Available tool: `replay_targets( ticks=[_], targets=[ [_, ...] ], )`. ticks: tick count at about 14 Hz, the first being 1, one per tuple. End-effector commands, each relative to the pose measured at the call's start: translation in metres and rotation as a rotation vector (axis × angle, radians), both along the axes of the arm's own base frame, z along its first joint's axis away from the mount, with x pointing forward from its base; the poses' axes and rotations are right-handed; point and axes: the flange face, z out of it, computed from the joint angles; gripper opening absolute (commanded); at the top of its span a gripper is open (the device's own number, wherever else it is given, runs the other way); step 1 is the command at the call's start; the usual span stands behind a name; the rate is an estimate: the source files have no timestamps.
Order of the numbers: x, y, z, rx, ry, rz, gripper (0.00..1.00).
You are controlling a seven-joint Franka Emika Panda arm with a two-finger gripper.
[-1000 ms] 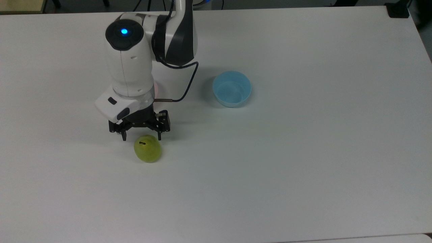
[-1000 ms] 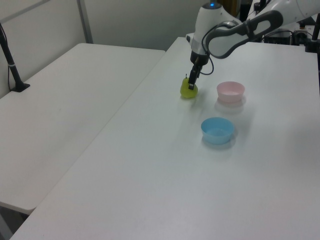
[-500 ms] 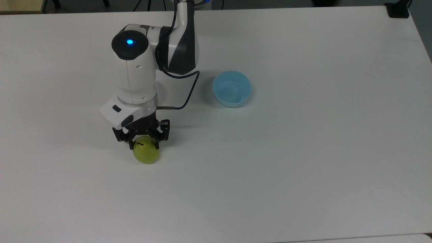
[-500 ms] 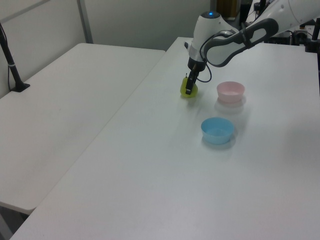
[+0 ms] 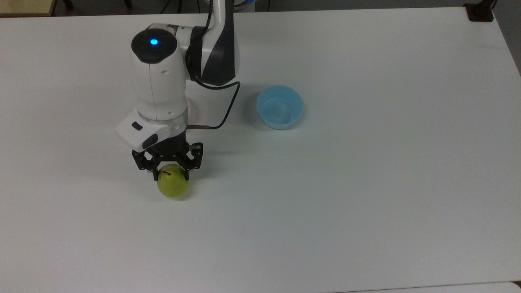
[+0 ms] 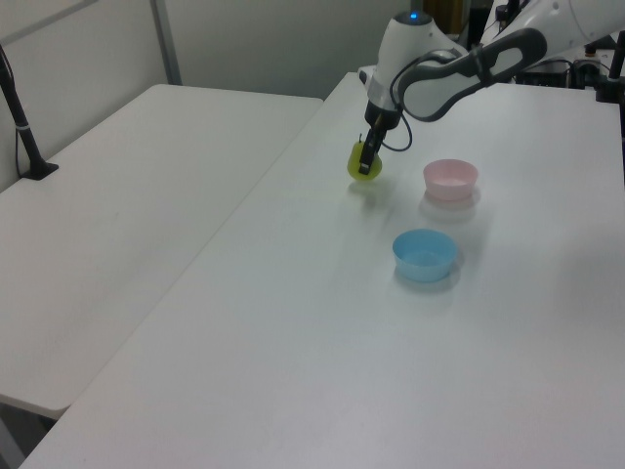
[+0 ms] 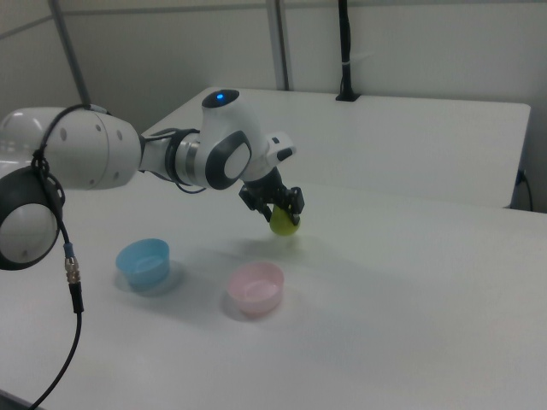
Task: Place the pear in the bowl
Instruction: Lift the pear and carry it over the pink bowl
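Jaws of the black two-finger gripper (image 5: 171, 174) pinch the small glossy yellow-green pear (image 5: 173, 186) from both sides near its dark stem, and the pear hangs just above the white table (image 5: 366, 183). Beside it in the right view stands the small pale pink plastic bowl (image 7: 255, 287), and farther to the right view's left the light blue bowl (image 7: 143, 260).
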Motion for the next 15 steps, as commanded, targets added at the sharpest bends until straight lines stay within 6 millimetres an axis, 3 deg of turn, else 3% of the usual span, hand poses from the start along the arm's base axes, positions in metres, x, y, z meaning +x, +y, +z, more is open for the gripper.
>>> replay_targets(
  ticks=[1,6,9,11,15],
  targets=[
    [-0.030,-0.002,0.041,-0.007,-0.015,0.003,0.35],
    [-0.086,-0.011,0.072,0.002,-0.005,-0.019,0.35],
    [-0.122,-0.021,0.078,0.008,0.014,-0.036,0.35],
    [-0.142,-0.029,0.077,0.009,0.031,-0.048,0.35],
    [-0.162,-0.036,0.051,0.011,0.105,-0.032,0.36]
  ],
)
